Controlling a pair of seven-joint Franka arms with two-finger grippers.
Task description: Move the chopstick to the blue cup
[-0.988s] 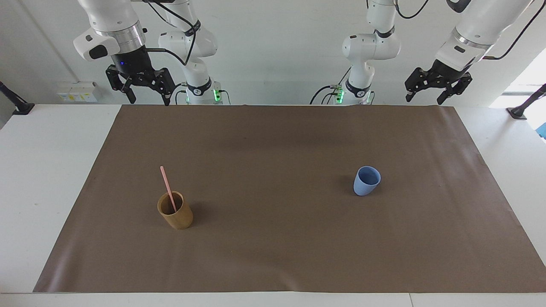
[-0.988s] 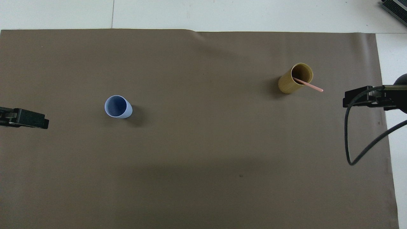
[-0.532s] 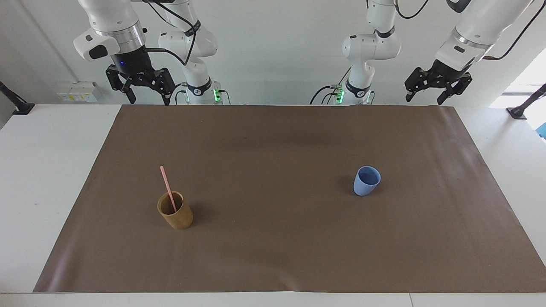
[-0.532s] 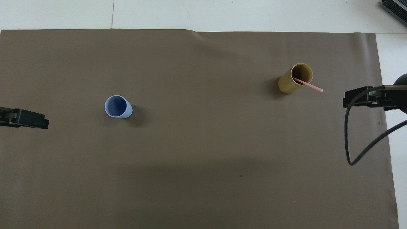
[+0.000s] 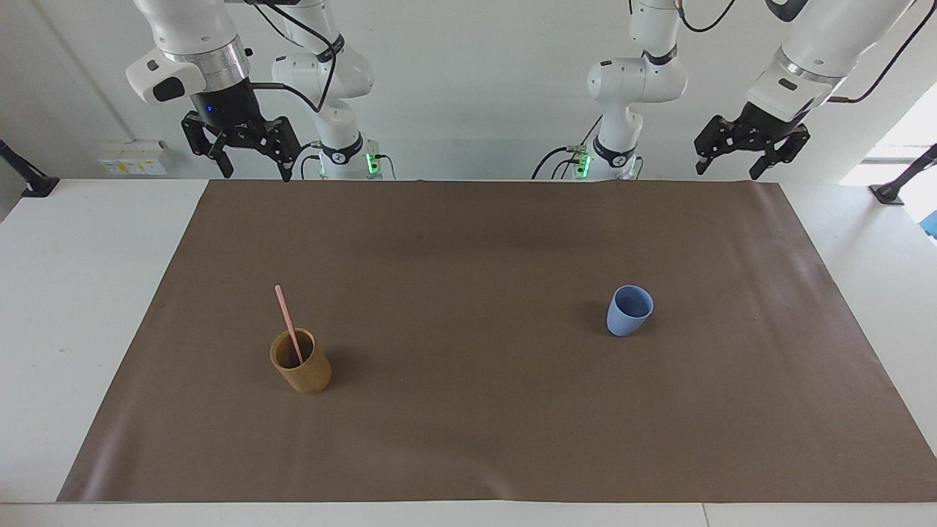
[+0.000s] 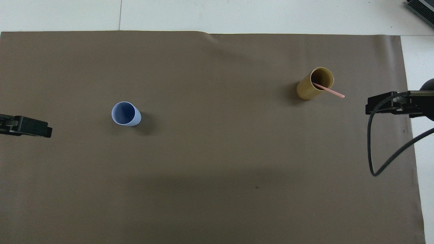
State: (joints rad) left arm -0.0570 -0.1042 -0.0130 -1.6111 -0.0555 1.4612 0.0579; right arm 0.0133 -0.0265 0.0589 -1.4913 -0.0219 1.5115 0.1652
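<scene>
Brown paper covers your counter [image 5: 88, 293]. Facing view: nothing is done yet; the chopstick [image 5: 288, 324] leans in the tan cup [image 5: 301, 361], well apart from the blue cup [image 5: 629, 310]. Right gripper [image 5: 252, 172] and left gripper [image 5: 729, 170] hang raised, fingers spread, empty. Overhead view: the chopstick [image 6: 328, 89] lies well clear of both.

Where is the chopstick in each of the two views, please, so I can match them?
Facing view: the chopstick stands leaning in the tan cup, toward the right arm's end of the brown mat.
Overhead view: the chopstick sticks out of the tan cup.
Shared landmark: the blue cup, empty, toward the left arm's end.
</scene>
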